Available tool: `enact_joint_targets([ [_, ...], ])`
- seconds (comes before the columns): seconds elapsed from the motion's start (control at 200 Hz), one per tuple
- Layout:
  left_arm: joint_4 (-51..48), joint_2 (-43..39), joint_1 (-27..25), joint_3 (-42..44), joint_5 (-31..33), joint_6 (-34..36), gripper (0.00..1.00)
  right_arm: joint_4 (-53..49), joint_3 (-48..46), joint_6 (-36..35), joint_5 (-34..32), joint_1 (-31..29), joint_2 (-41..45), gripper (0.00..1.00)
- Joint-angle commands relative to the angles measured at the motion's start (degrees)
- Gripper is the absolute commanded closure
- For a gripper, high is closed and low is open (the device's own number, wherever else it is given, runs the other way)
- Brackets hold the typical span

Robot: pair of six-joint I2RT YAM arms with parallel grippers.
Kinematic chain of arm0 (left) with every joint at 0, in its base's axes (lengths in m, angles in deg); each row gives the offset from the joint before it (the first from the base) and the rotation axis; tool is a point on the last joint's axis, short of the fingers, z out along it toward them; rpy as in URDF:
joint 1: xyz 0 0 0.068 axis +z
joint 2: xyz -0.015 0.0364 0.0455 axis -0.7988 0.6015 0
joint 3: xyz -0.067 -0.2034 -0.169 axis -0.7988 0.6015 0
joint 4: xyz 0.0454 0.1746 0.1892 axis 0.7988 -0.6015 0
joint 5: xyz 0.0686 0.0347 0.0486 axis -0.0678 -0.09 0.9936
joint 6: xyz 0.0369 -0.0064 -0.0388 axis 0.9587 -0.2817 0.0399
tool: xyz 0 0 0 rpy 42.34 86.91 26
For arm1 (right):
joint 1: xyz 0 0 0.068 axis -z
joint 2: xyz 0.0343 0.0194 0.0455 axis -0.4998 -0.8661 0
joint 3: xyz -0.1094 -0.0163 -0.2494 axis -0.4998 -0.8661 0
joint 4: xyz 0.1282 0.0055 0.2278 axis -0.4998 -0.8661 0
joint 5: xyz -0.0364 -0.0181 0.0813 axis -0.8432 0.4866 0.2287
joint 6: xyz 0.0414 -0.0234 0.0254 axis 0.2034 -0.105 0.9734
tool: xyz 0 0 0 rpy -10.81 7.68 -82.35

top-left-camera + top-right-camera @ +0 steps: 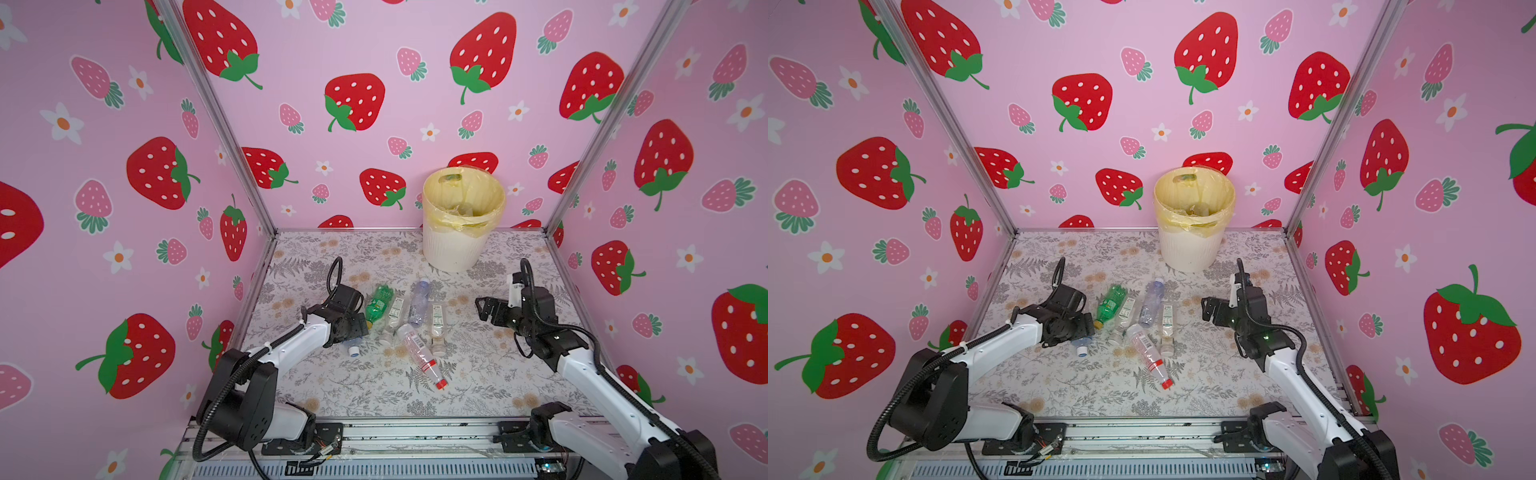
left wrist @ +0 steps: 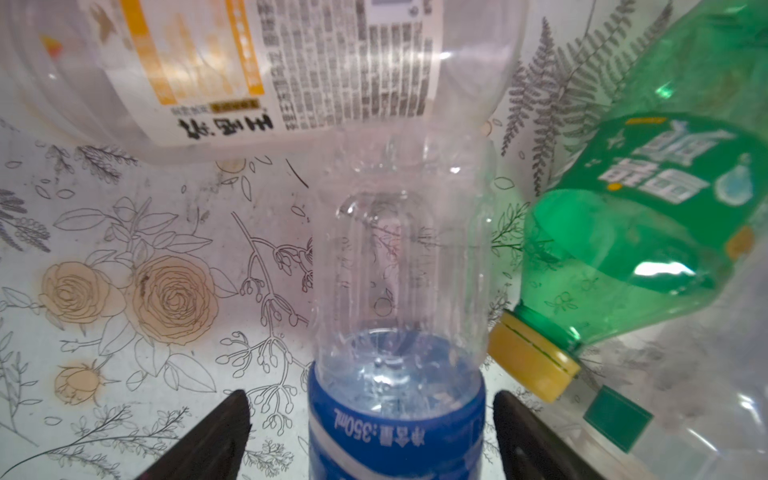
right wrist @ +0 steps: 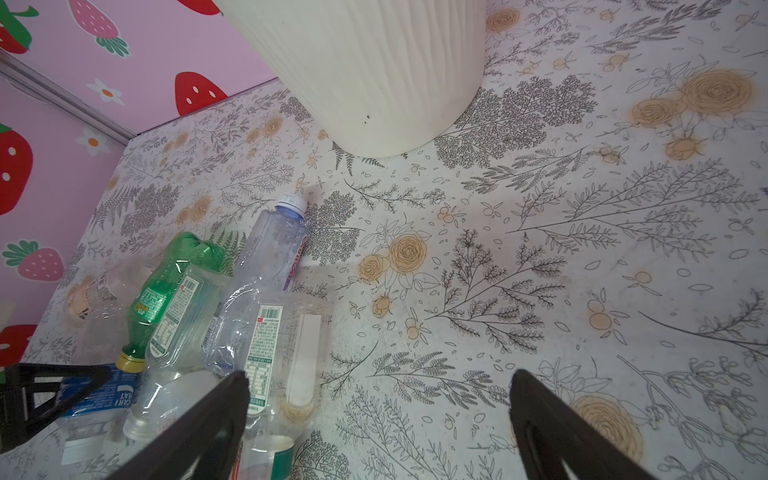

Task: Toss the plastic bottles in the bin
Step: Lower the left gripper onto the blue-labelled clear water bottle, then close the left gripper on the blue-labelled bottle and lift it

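Observation:
Several plastic bottles lie in a cluster mid-table: a green one [image 1: 379, 305], clear ones [image 1: 395, 313] and a red-capped one [image 1: 424, 359]. My left gripper [image 1: 353, 328] is low at the cluster's left end, astride a clear blue-labelled bottle [image 2: 397, 411] whose white cap [image 1: 354, 351] sticks out toward the front. Its fingers [image 2: 232, 419] stand either side of the label with a gap on each side, so it is open. My right gripper [image 1: 482, 309] hovers open and empty to the right of the cluster. The bin [image 1: 457, 245] stands at the back, a yellow liner over its rim.
In the left wrist view a green bottle with a yellow cap [image 2: 648, 249] lies close beside one finger, and a clear orange-labelled bottle [image 2: 249, 62] lies across beyond the gripped-around bottle. Pink strawberry walls close off three sides. Bare floral tabletop [image 3: 540, 249] stretches between my right gripper and the bin.

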Motion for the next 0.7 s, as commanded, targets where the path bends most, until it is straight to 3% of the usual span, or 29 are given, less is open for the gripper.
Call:
enact_joint_targets([
  [0.0, 1.0, 0.6, -0.2, 0.8, 0.8, -1.3, 0.08, -0.1, -0.5, 0.2, -0.4, -0.1, -0.1, 0.01],
  [0.17, 2.1, 1.3, -0.2, 1.4, 0.3, -1.9, 0.11, 0.0, -0.7, 0.4, -0.5, -0.1, 0.1, 0.01],
  [0.695, 4.8, 1.0, -0.2, 4.1, 0.2, -1.1, 0.36, -0.8, 0.6, 0.5, -0.7, -0.1, -0.7, 0.01],
])
